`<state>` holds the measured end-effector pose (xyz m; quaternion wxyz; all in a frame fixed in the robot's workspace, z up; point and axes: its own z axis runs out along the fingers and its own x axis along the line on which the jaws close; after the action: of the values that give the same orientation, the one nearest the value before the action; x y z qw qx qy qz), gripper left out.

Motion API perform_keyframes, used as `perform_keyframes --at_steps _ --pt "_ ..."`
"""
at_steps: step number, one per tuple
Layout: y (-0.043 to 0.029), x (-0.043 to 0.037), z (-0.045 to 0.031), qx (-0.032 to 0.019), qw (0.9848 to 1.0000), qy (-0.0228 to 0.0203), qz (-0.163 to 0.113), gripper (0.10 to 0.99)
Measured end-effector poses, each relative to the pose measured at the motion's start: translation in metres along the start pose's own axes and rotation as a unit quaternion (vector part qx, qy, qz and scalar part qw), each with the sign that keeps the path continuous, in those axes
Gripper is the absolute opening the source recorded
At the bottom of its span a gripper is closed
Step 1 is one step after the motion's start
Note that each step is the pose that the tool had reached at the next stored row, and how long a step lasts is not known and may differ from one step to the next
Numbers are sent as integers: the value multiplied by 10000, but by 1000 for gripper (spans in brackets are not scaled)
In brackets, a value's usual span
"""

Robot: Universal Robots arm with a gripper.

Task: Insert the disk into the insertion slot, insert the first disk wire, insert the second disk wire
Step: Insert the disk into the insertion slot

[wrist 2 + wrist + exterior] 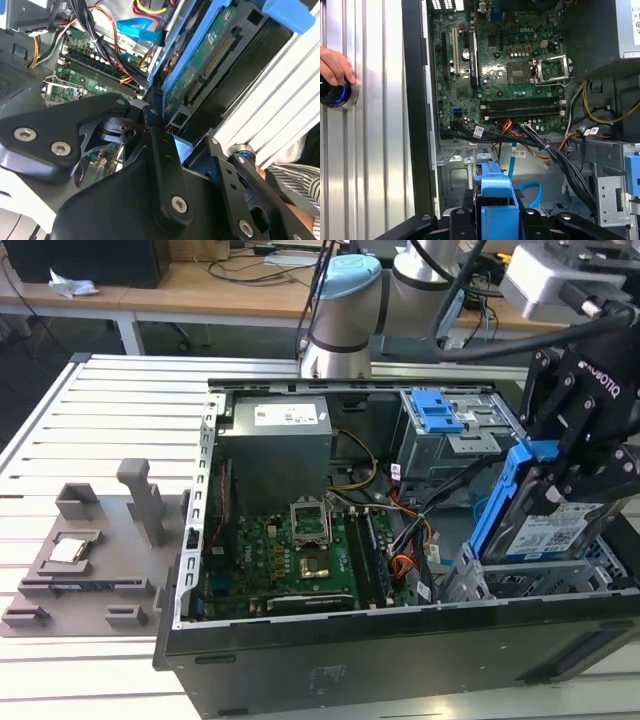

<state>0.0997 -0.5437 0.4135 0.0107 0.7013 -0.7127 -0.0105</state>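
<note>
The gripper (565, 468) has its fingers clamped on the disk (553, 532), which hangs tilted at the mouth of the insertion slot (468, 585), and I reckon that slant could jam its edge on the slot's rim or snag the nearby cables (452, 488).

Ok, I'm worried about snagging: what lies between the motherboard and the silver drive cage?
In the exterior view, a bundle of black, orange and red wires lies between the motherboard and the insertion slot, where the disk is held tilted.
</note>
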Motion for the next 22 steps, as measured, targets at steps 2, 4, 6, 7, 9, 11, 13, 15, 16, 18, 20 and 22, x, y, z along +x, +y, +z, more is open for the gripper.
perform_keyframes --at_steps 2,4,6,7,9,11,13,15,16,18,20,22 --pt "6 -1 3 0 10000 6 1 369" --pt "9 -1 12 -1 10000 6 1 369" --pt "12 -1 22 -1 10000 6 2 369" --pt "14 0 33 -1 10000 6 2 369" --pt "14 -1 50 0 10000 6 1 369" --pt "13 -1 73 0 10000 6 2 369" --pt "13 0 90 0 10000 5 1 369" --pt "12 0 113 0 10000 5 2 369" --pt "12 -1 122 0 10000 5 1 369" --pt "11 -1 167 -1 10000 6 1 369" --pt "10 -1 188 0 10000 6 2 369" --pt "10 0 190 0 10000 6 2 369"
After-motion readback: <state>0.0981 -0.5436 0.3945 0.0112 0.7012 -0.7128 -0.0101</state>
